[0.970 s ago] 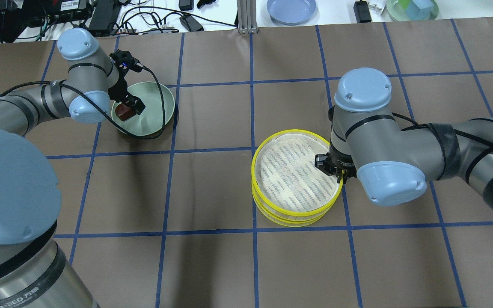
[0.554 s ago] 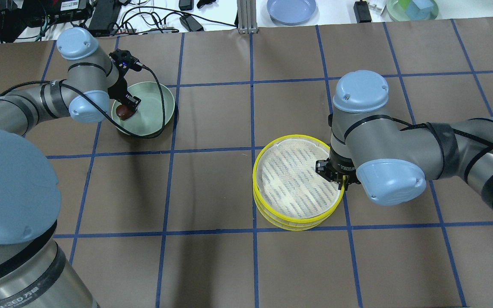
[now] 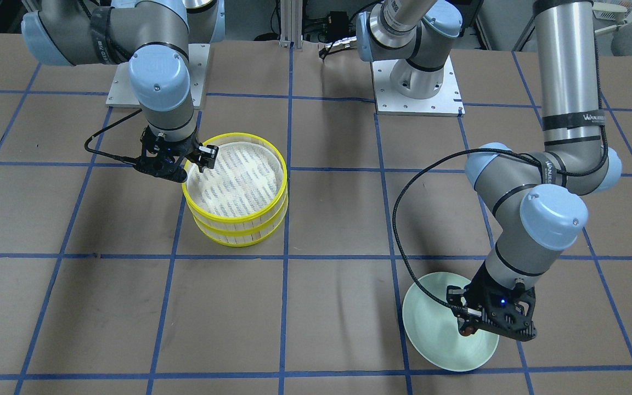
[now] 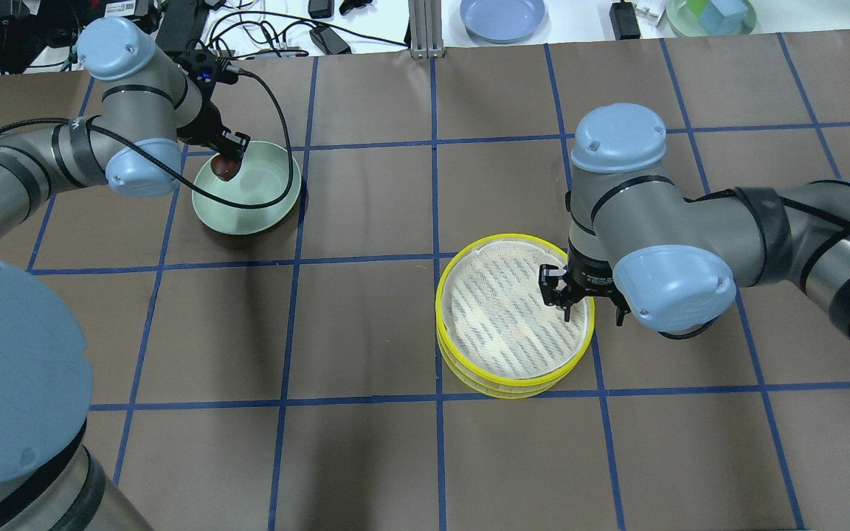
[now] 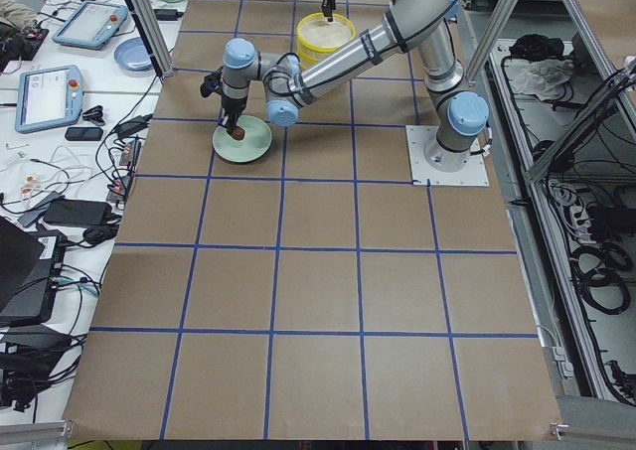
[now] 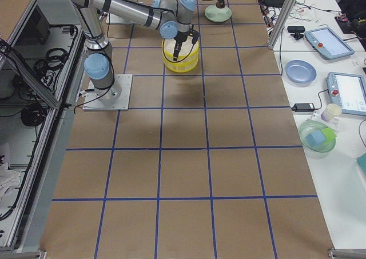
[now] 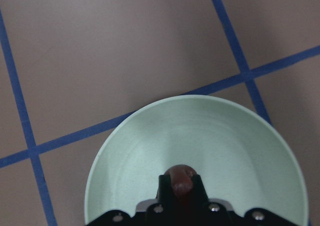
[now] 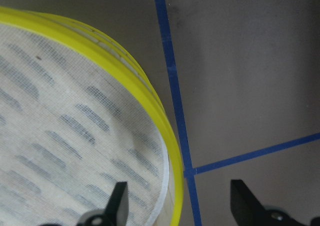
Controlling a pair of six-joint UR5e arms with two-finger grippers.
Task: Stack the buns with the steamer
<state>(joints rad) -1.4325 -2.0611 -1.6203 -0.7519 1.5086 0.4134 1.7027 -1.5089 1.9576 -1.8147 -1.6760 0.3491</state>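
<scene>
Gripping brown bun (image 7: 181, 179) — left claw (image 4: 229, 164)

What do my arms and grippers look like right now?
The left arm and right arm are silver-grey tubes with pale blue joint caps and black bands. Black cables run to the black left gripper, which shows a blue light, and right gripper.

A pale green plate (image 4: 266, 203) sits on the brown, blue-gridded table (image 4: 366, 317) — a blue plate (image 4: 502, 18) beyond its far edge.
</scene>
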